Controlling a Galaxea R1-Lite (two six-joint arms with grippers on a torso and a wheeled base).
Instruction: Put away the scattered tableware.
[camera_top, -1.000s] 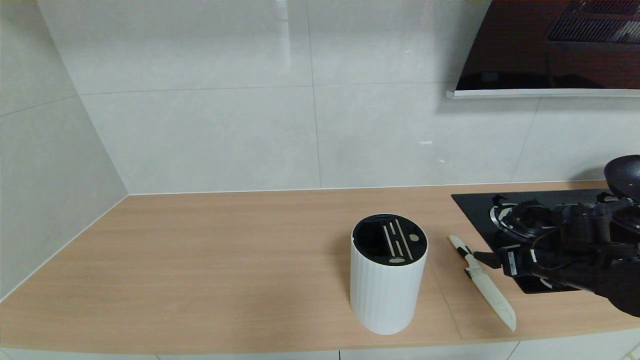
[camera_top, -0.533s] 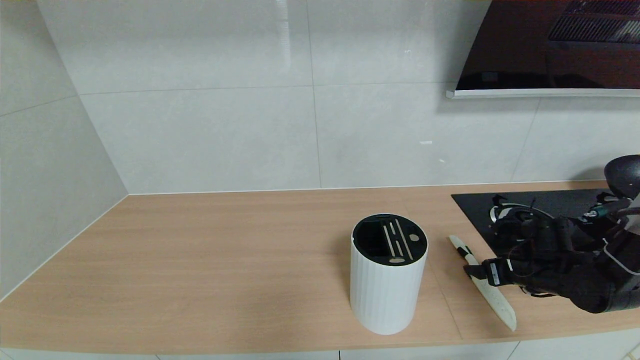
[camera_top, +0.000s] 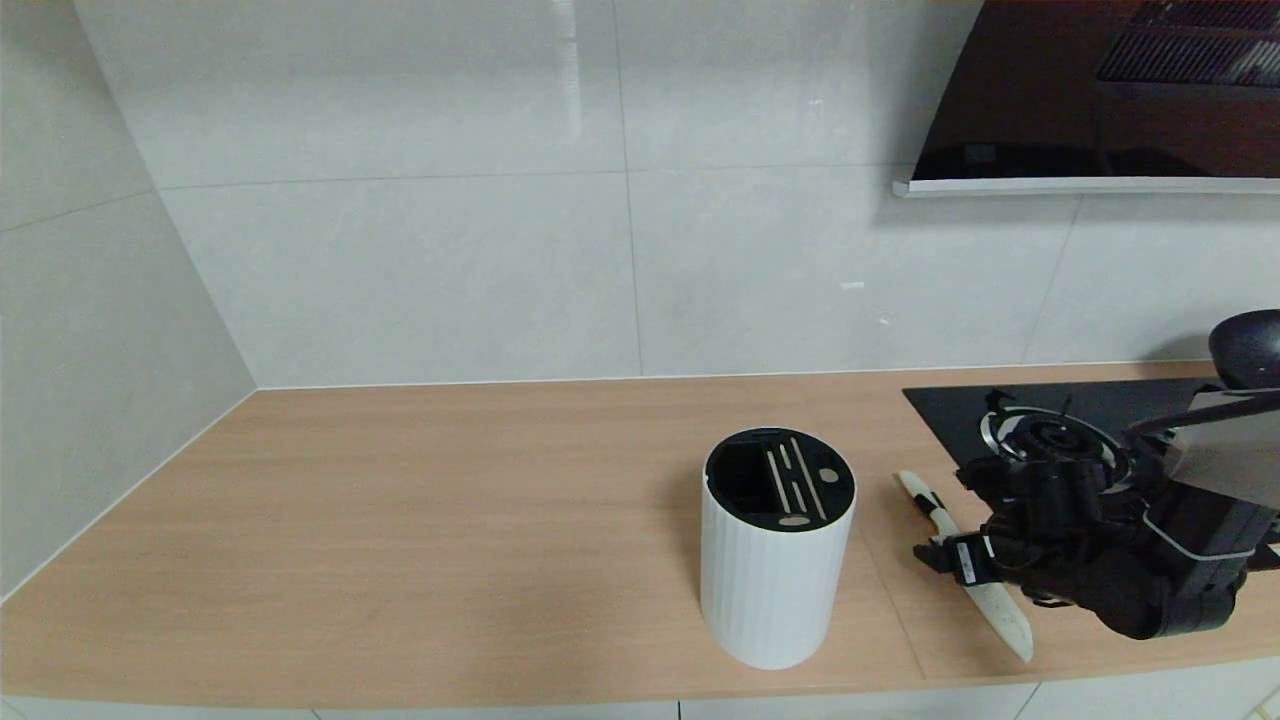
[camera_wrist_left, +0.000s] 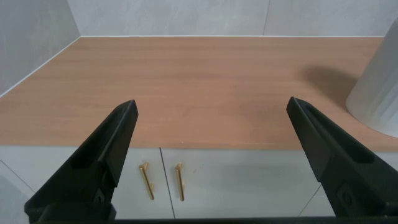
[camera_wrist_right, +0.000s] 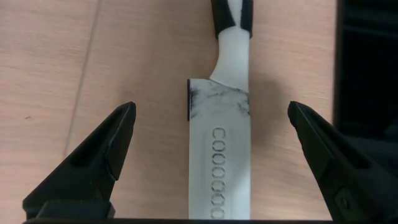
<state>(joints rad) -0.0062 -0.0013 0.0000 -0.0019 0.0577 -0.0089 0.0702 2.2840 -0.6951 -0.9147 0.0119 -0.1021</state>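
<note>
At the left, the left pincer (camera_wrist_left: 210, 109) hangs with its fingers spread wide at the front edge of a wooden worktop (camera_top: 400, 520), above cabinet doors with gold handles (camera_wrist_left: 146, 180). Right of the middle stands a white ribbed holder (camera_top: 777, 580), upright, its black top cut with slots. Just beside it to the right, a white knife (camera_top: 1000, 612) lies flat on the worktop, between the holder and a black hob (camera_top: 950, 415). The right pincer (camera_top: 950, 556) is low over the knife, fingers spread to either side of the blade near the handle.
</note>
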